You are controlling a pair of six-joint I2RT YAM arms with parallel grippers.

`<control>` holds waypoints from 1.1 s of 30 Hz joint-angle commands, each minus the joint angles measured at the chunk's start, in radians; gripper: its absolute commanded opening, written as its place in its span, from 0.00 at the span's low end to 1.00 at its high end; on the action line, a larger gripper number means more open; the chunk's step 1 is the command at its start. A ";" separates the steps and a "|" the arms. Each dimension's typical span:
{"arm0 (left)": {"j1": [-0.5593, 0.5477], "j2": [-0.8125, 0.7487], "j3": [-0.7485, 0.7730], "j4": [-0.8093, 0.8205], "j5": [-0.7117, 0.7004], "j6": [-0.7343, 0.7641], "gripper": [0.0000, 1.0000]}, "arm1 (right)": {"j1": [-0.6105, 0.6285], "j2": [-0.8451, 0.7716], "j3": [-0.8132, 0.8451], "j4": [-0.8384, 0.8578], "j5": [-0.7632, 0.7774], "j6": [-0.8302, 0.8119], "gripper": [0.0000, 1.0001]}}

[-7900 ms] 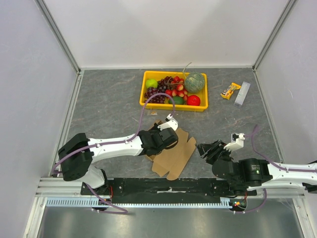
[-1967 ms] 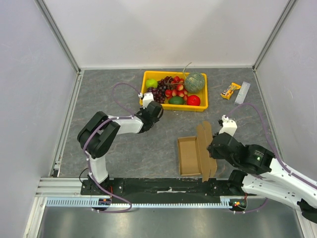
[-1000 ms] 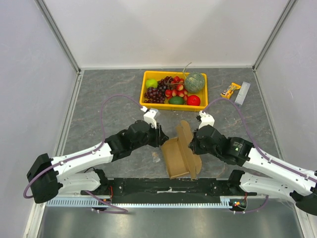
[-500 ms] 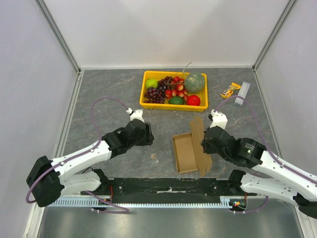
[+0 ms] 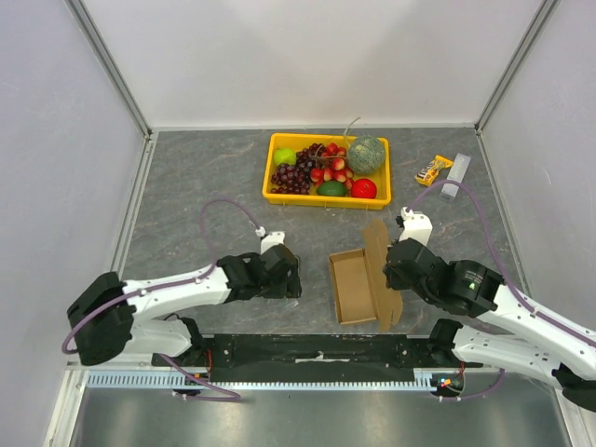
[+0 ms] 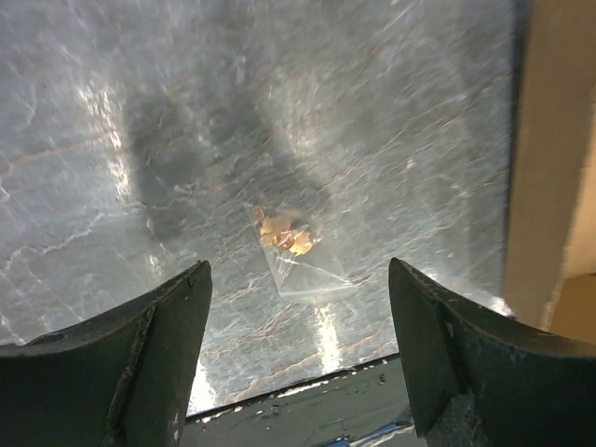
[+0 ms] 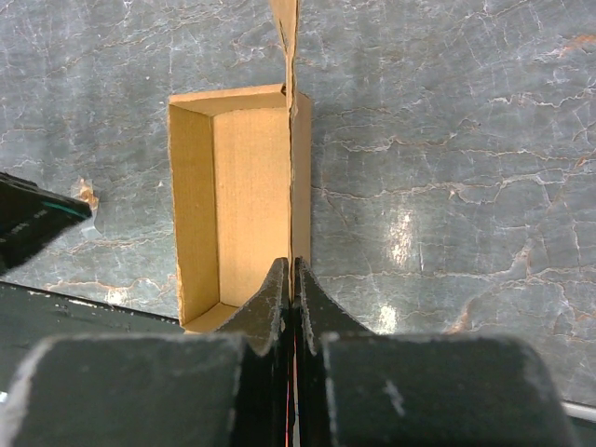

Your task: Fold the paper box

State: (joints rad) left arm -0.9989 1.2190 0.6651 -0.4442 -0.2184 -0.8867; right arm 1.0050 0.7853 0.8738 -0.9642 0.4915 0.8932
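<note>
The paper box (image 5: pixel 355 285) is a brown cardboard tray lying open on the table near the front edge. Its lid flap (image 5: pixel 377 268) stands up along the right side. My right gripper (image 5: pixel 389 272) is shut on that flap's edge, and in the right wrist view the fingers (image 7: pixel 291 268) pinch the thin cardboard wall beside the box's open inside (image 7: pixel 244 200). My left gripper (image 5: pixel 295 279) hovers low just left of the box, open wide and empty. In the left wrist view its fingertips (image 6: pixel 298 272) straddle bare table, with the box's side wall (image 6: pixel 549 158) at the right.
A small clear scrap with brown bits (image 6: pixel 296 253) lies on the table between the left fingers. A yellow fruit tray (image 5: pixel 328 201) stands behind the box. A snack bar (image 5: pixel 433 170) and a pale bar (image 5: pixel 455 176) lie at the back right. The black front rail (image 5: pixel 317 349) is close.
My left gripper has opened wide, pulled back left, then moved in again toward the box's left side. My right gripper carried the box slightly right and set it squarer.
</note>
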 commanded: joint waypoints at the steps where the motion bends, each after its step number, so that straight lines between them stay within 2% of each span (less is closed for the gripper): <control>1: -0.062 0.105 0.082 -0.062 -0.075 -0.130 0.82 | -0.002 -0.011 -0.009 0.012 0.015 -0.002 0.01; 7: -0.119 0.227 0.126 -0.093 -0.125 -0.189 0.81 | -0.002 -0.024 -0.019 0.016 0.010 -0.008 0.01; 15: -0.136 0.283 0.145 -0.096 -0.116 -0.201 0.72 | -0.002 -0.031 -0.019 0.018 0.010 -0.020 0.01; 29: -0.138 0.274 0.134 -0.105 -0.114 -0.181 0.44 | -0.002 -0.023 -0.019 0.032 0.005 -0.023 0.01; 33: -0.138 0.261 0.136 -0.106 -0.116 -0.166 0.40 | -0.002 -0.018 -0.019 0.036 0.002 -0.023 0.01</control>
State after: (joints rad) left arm -1.1301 1.4937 0.7864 -0.5446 -0.3134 -1.0355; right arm 1.0050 0.7670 0.8570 -0.9581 0.4877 0.8806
